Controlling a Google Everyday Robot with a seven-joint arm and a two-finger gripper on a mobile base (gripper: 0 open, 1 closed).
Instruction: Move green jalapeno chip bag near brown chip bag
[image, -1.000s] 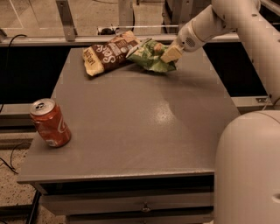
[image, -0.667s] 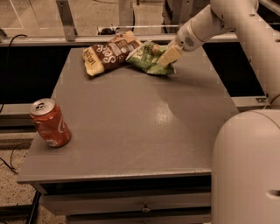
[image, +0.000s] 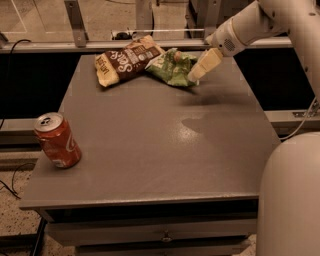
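Note:
The green jalapeno chip bag (image: 171, 68) lies crumpled at the back of the grey table (image: 160, 150). Its left edge touches the brown chip bag (image: 127, 60), which lies flat at the back left with its cream ends and white script showing. My gripper (image: 200, 70) hangs from the white arm at the back right. Its cream tip is at the green bag's right edge, right against it or just above it.
A red soda can (image: 57, 140) stands near the table's front left edge. A metal rail and posts (image: 75, 25) run behind the table. My white base (image: 290, 200) fills the lower right corner beside the table.
My gripper has shifted slightly to the right at the green bag's right edge. The green bag stays beside the brown bag. The can has not moved.

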